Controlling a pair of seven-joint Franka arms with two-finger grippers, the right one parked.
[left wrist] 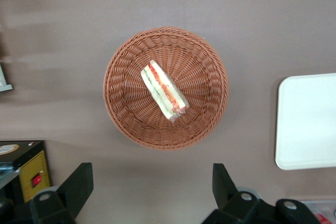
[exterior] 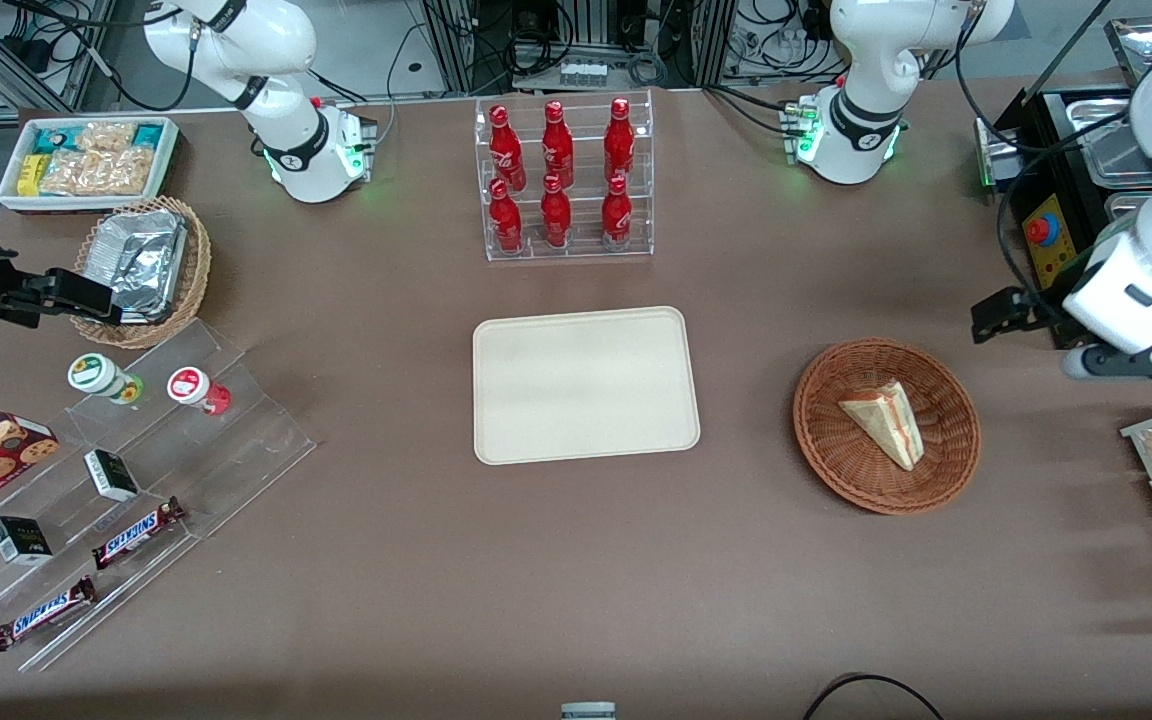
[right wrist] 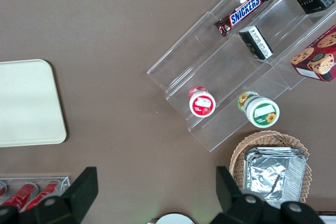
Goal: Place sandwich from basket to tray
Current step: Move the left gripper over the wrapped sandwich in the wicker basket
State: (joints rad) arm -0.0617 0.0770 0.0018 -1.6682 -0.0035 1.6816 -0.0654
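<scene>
Left wrist view shows your open gripper (left wrist: 147, 195) above the table, clear of the basket (left wrist: 126, 114); lower squarely over the sandwich (left wrist: 164, 91) resting mid-basket and pinch its bread faces.

The gripper (left wrist: 149, 192), fingers spread wide above the table short of the basket (left wrist: 121, 103), is cut off at the frame edge, as is the tray (left wrist: 307, 124); the sandwich (left wrist: 164, 89) label is unreadable.
</scene>
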